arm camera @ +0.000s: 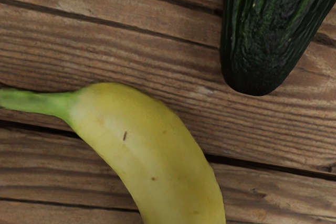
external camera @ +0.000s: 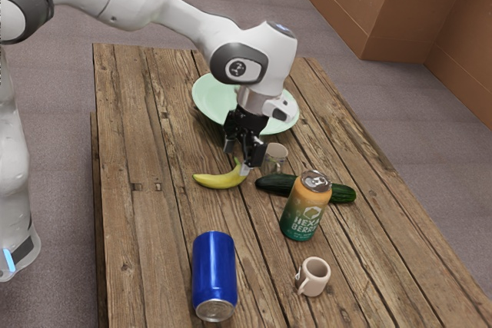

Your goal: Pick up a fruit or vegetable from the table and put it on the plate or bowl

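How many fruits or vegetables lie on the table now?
2. The banana lies near the table's middle; the cucumber lies just to the exterior view's right of it, partly behind the upright can. The arm covers part of the plate, so more may be hidden.

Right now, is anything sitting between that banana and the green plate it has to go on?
Nothing visible blocks it. The hand is at the stem end of the banana, and bare wood lies between it and the plate. Only a small cup stands close, to the exterior view's right.
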You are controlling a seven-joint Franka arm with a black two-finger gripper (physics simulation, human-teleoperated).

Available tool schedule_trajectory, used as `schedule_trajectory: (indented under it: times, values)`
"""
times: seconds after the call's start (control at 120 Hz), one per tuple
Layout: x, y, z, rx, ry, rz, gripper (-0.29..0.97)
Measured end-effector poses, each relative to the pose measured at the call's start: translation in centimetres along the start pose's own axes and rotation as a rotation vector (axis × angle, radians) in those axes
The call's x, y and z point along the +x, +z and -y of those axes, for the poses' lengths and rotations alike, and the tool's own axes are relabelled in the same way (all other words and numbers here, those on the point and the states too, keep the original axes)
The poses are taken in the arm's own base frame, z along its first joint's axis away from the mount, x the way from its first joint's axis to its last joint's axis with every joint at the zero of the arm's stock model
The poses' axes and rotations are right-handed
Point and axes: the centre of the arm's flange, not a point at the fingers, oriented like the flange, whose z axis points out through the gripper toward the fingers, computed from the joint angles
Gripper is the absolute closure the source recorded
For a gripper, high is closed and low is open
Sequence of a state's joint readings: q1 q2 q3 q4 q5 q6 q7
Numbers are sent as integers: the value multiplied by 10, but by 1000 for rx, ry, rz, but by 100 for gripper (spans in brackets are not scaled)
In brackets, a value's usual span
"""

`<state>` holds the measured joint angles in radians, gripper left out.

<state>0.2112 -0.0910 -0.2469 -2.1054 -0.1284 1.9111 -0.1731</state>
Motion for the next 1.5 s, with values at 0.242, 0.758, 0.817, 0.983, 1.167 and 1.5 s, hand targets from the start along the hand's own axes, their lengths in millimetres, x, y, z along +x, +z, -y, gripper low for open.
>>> schedule_trajectory:
  times: [0.242,0.758,0.817,0.983,1.167,1.5]
  values:
    - [7,24,2,-1,-21,15,4]
    - [11,37,3,-2,-44,3,5]
    - [11,38,2,-1,-44,4,5]
    - [7,44,-4,3,-35,13,5]
    - [6,46,-8,4,-28,15,13]
    - [10,46,7,2,-61,16,35]
